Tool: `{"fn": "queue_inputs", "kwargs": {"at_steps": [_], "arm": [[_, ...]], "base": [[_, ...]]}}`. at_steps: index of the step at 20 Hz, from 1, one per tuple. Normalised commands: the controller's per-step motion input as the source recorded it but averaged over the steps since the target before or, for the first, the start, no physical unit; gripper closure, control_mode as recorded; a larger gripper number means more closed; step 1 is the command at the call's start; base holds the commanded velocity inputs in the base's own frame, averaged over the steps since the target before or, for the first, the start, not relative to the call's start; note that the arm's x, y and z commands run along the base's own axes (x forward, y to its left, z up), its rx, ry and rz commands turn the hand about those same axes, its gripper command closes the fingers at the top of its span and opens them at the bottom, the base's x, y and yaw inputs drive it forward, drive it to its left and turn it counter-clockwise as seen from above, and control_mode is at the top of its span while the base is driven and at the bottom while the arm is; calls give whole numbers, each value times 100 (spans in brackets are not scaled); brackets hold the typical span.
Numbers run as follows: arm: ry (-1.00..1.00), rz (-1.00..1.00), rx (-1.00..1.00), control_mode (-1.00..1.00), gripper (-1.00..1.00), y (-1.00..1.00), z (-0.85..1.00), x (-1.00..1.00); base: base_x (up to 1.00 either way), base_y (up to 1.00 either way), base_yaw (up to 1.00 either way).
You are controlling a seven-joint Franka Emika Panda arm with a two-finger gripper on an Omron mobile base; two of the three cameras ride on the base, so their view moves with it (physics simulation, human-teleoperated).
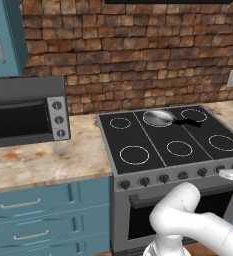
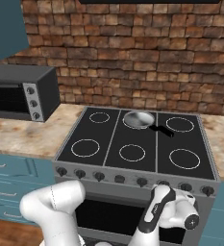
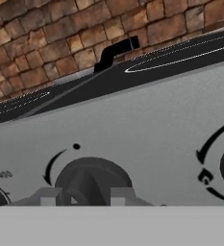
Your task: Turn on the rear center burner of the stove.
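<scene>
Several dark knobs run along the front panel of the grey steel stove [image 2: 132, 180] with its black glass top. White-armed gripper [image 3: 80, 198] sits right at one round dark knob [image 3: 92, 178], fingertips [image 3: 48, 197] flanking it; actual contact cannot be told. Rear center burner [image 1: 159, 118] is in the middle panel's back row, under a silver frying pan [image 2: 139, 119] with black handle. Black countertop oven [image 1: 25, 110] stands on the speckled counter [image 1: 48, 160], left.

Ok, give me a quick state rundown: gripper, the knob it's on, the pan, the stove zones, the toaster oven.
gripper: fingertips either side of a knob, grip not confirmed
knob: between the fingertips, turn position unclear
pan: upright, empty, on the rear center burner
stove: no zone glowing, oven door shut
toaster oven: door shut
</scene>
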Motion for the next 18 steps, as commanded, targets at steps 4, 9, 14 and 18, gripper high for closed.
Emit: {"fn": "queue_inputs", "kwargs": {"at_steps": [4, 9, 14, 18], "arm": [[0, 0, 0, -100, 100, 0, -1, 0], [0, 0, -11, -100, 100, 22, -5, 4], [0, 6, -52, -100, 100, 9, -40, 28], [0, 13, -50, -100, 100, 0, -31, 17]], "base": [[0, 0, 0], [0, 0, 0], [0, 0, 0], [0, 0, 0]]}}
